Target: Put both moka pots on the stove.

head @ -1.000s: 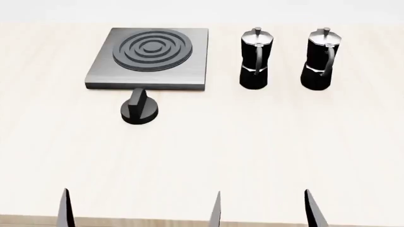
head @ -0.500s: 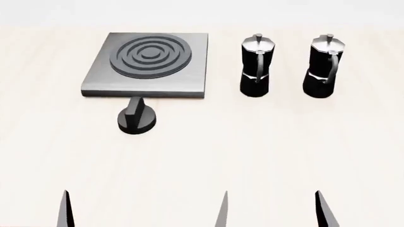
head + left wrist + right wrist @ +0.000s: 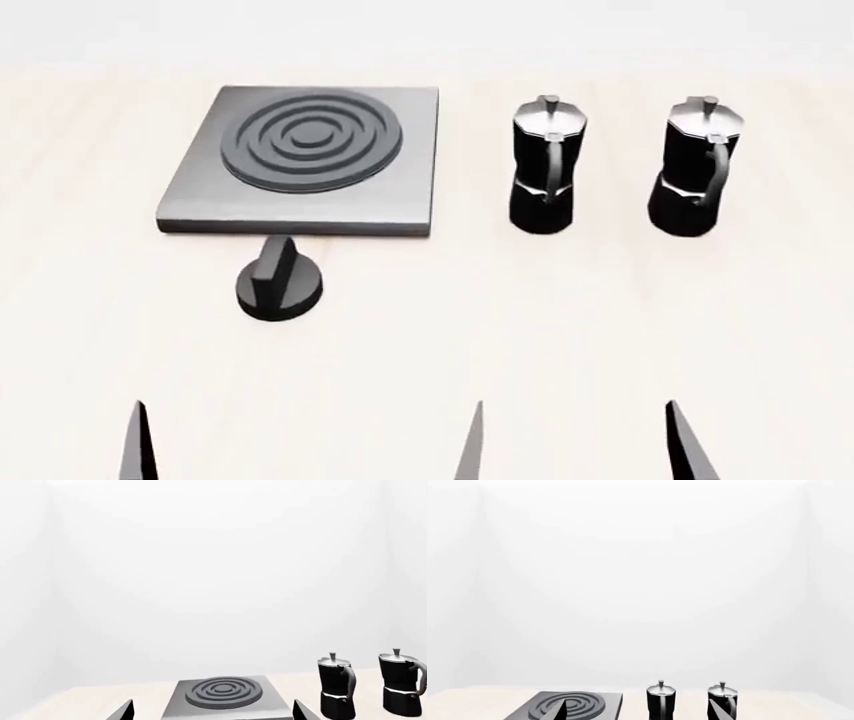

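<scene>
Two black moka pots stand upright on the pale table, to the right of the stove [image 3: 300, 160]: the left pot [image 3: 545, 165] and the right pot [image 3: 701, 165]. Nothing is on the stove's ringed burner. My right gripper [image 3: 574, 448] is open and empty at the near edge, well short of the pots. Only one left fingertip [image 3: 134, 445] shows in the head view. The left wrist view shows my left gripper [image 3: 212, 712] open and empty, facing the stove [image 3: 223, 695], with both pots [image 3: 337, 687] [image 3: 400, 685] to one side. The right wrist view shows my right gripper [image 3: 637, 712] open, with the pots [image 3: 660, 702] [image 3: 724, 697] beyond.
A short round black knob with a ridge [image 3: 278, 285] sits on the table just in front of the stove's near edge. White walls stand behind the table. Bare tabletop lies between my grippers and the objects.
The stove, knob and pots have slid lower in the head view as the view shifted. The right gripper's fingertips have shifted slightly right. Nothing on the table has moved or been grasped.
</scene>
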Motion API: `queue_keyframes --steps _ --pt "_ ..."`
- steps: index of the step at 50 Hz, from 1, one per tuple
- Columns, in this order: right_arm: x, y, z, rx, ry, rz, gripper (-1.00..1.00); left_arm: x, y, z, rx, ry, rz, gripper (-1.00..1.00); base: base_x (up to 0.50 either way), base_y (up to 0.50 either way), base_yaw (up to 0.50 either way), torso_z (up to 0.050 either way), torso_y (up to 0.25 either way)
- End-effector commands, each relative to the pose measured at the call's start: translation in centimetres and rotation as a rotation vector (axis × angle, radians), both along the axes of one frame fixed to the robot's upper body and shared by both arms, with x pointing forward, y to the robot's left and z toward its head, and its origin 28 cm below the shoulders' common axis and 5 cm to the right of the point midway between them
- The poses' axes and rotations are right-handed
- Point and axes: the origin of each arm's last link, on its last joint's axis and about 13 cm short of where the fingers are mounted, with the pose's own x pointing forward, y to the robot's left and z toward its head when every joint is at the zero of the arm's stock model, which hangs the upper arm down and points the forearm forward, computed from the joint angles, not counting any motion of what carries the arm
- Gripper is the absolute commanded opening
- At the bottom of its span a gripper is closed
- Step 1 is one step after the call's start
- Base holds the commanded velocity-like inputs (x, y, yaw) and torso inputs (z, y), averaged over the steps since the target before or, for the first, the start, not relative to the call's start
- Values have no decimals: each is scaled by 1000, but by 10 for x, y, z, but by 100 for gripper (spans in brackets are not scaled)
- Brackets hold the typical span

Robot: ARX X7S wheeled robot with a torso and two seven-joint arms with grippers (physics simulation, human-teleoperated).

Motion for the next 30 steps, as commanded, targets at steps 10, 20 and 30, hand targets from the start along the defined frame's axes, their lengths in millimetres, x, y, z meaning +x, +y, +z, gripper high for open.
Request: queue_keyframes --steps 10,20,30 --pt "4 0 -3 -1 17 -4 100 2 1 -1 1 6 1 100 171 0 0 0 0" --pt "5 -1 -4 -3 24 -4 100 4 0 -4 4 10 -4 100 171 0 0 0 0" --pt "6 0 -6 -1 30 -3 100 2 -2 -1 7 11 -7 100 170 0 0 0 0"
